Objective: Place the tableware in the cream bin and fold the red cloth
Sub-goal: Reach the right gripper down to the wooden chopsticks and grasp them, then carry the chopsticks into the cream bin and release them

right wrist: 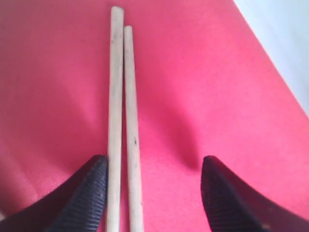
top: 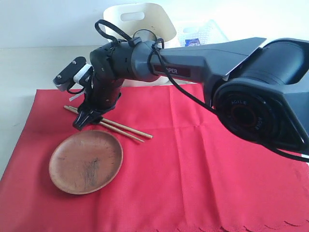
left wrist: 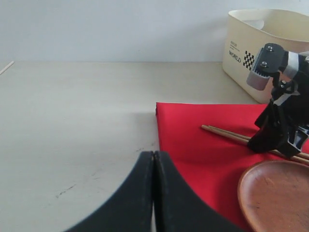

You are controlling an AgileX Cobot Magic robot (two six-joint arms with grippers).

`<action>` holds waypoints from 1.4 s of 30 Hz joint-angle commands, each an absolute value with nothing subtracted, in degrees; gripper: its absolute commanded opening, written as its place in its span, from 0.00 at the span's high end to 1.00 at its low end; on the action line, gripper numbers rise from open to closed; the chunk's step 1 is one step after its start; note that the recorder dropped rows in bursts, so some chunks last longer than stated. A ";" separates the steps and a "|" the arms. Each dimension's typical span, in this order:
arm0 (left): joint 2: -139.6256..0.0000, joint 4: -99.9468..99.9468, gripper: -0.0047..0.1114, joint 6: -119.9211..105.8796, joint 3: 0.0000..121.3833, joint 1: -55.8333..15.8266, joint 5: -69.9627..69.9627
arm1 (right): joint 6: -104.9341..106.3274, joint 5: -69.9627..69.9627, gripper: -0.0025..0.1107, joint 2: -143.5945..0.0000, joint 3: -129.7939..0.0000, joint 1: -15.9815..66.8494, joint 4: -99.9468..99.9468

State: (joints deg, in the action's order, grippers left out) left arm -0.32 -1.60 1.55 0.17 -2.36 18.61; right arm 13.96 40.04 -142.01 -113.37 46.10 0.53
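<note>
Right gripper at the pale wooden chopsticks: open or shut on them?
Open. The right gripper has its black fingers apart, the pair of pale wooden chopsticks between them on the red cloth.

All three pictures are bright, and in the exterior view the light is so strong that the cream bin (top: 140, 19) almost melts into the white wall (top: 48, 19) behind it. The red cloth (top: 193, 169) glows, with only soft, faint shadows under the arm (top: 203, 63). In the right wrist view the wooden chopsticks (right wrist: 120, 121) look fuzzy up close, and the right claw (right wrist: 154, 174) is a dark blur.
</note>
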 commanded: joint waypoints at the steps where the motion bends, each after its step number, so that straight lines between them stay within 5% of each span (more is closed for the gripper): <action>1: 0.00 -1.99 0.96 1.69 0.00 -2.26 18.30 | 13.34 40.84 0.49 -142.85 -114.04 45.99 0.00; 6: 0.00 -1.99 0.96 1.69 0.00 -2.26 18.30 | 14.05 44.39 0.60 -144.07 -114.04 45.99 0.49; 13: 0.00 -1.99 0.96 1.69 0.00 -2.26 18.30 | 14.35 45.35 0.98 -143.32 -114.09 45.99 1.49; 42: 0.00 -1.99 0.96 1.69 0.00 -2.26 18.30 | 15.46 36.31 0.98 -122.19 -114.09 45.25 -0.67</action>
